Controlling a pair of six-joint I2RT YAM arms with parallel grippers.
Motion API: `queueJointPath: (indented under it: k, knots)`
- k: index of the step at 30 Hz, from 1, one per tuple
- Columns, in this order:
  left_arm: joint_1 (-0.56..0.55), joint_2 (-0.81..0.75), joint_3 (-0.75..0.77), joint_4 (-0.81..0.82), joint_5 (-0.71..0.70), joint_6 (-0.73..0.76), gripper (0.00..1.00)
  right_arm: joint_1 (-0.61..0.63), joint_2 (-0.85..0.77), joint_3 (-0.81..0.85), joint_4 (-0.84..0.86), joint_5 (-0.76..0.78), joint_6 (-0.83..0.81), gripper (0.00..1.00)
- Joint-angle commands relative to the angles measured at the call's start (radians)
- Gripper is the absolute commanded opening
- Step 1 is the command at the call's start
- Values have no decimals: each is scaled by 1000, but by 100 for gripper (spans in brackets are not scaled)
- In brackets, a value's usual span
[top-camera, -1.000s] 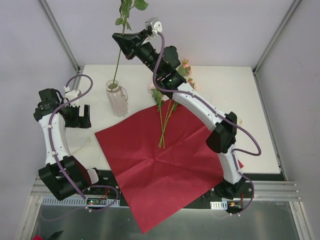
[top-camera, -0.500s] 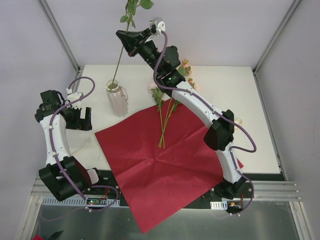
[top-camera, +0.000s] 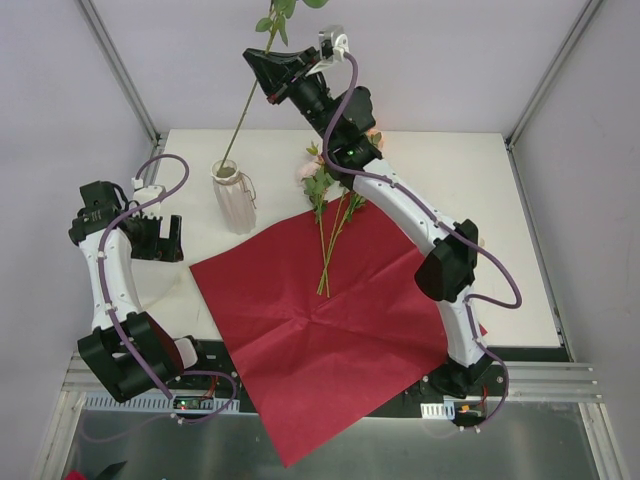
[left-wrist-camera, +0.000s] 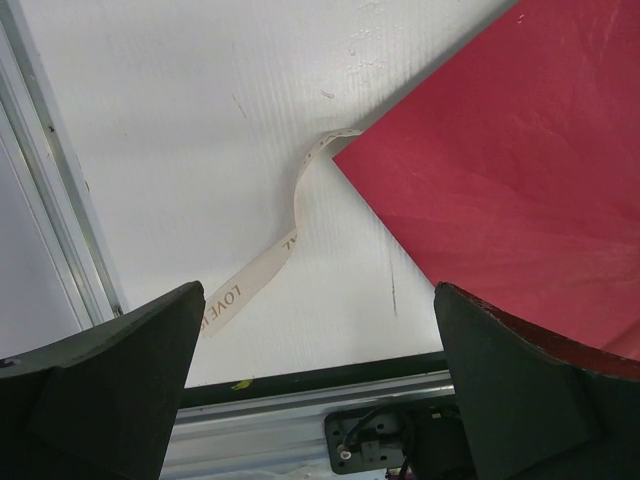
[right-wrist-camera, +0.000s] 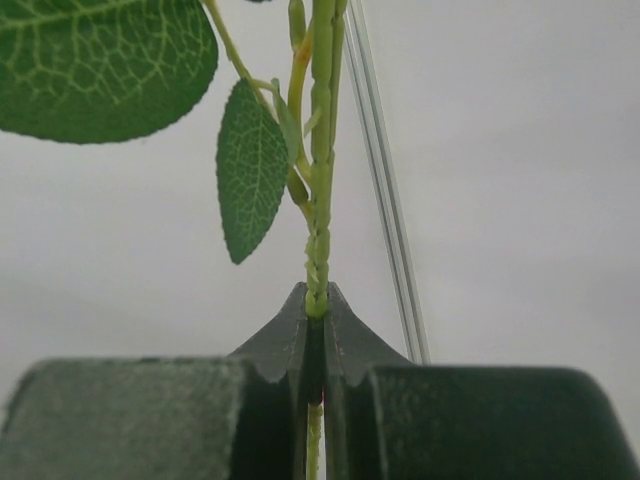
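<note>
My right gripper (top-camera: 268, 62) is raised high at the back, shut on a green flower stem (top-camera: 243, 110) whose lower end stands in the ribbed white vase (top-camera: 233, 196). In the right wrist view the stem (right-wrist-camera: 320, 150) runs up from between the pinched fingertips (right-wrist-camera: 316, 312), with leaves (right-wrist-camera: 250, 170) to its left. My left gripper (top-camera: 152, 238) hangs open over the table's left side, nothing between its fingers. Below it lie a cream printed ribbon (left-wrist-camera: 262, 268) and the corner of the red wrapping paper (left-wrist-camera: 520, 190).
More flowers (top-camera: 335, 215) with pink blooms lie across the far edge of the red paper (top-camera: 330, 340). The white table (top-camera: 480, 200) is bounded by a metal frame rail (left-wrist-camera: 50, 190) on the left and the aluminium front rail (top-camera: 540, 375).
My right gripper has swung up and to the right with the stem, tilting the flower further right while its foot stays in the vase. The left arm has barely shifted.
</note>
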Motion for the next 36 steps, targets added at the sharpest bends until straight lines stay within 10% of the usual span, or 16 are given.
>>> queueJointPath:
  k: [1,23,32,36]
  knots:
    - [11,-9,0,-18,31,26,99,-1,-36,22,52,-17,11,1]
    - [17,7,35,-14,31,2,99,70,219,227,-368,-65,-113,1]
    - [15,11,44,-13,31,-12,99,76,137,117,-494,-113,-156,68]
    - [15,10,44,-14,26,-15,99,74,-9,-50,-572,-94,-210,77]
